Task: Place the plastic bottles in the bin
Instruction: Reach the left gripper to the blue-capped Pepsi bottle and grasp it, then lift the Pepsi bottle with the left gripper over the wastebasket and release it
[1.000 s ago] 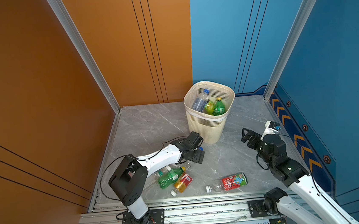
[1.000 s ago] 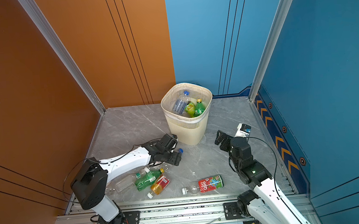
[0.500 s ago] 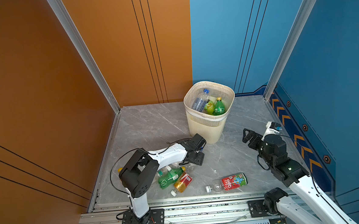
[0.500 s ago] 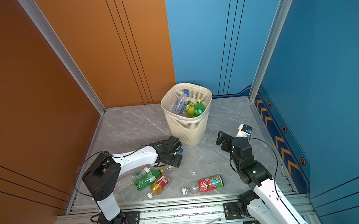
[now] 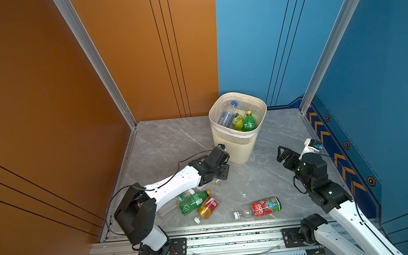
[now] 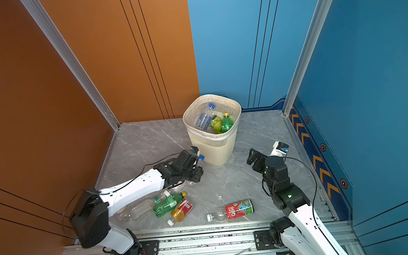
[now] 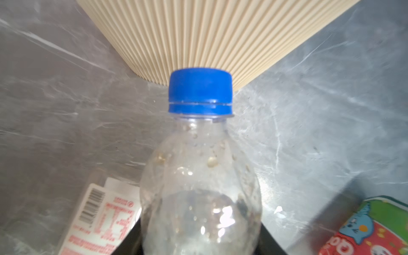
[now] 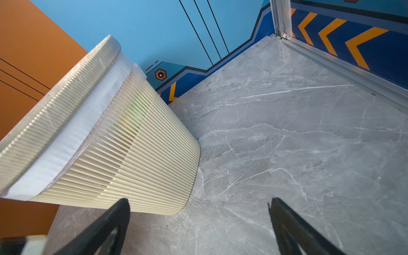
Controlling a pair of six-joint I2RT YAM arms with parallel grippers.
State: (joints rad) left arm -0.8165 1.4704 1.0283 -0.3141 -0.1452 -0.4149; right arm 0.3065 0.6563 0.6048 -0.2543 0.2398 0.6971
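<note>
Marble floor (image 7: 66, 110): blue-capped bottle (image 7: 199, 176) clasped between left jaws, near bin (image 7: 198, 33).

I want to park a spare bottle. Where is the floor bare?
Bare: the floor between the orange wall and the bin, and the strip between the bin and the open right gripper. Crowded: near the front rail, where the green bottle, the red-label bottle and the Qoo bottle lie, and the bin's foot, where the left gripper grips the blue-capped bottle.
</note>
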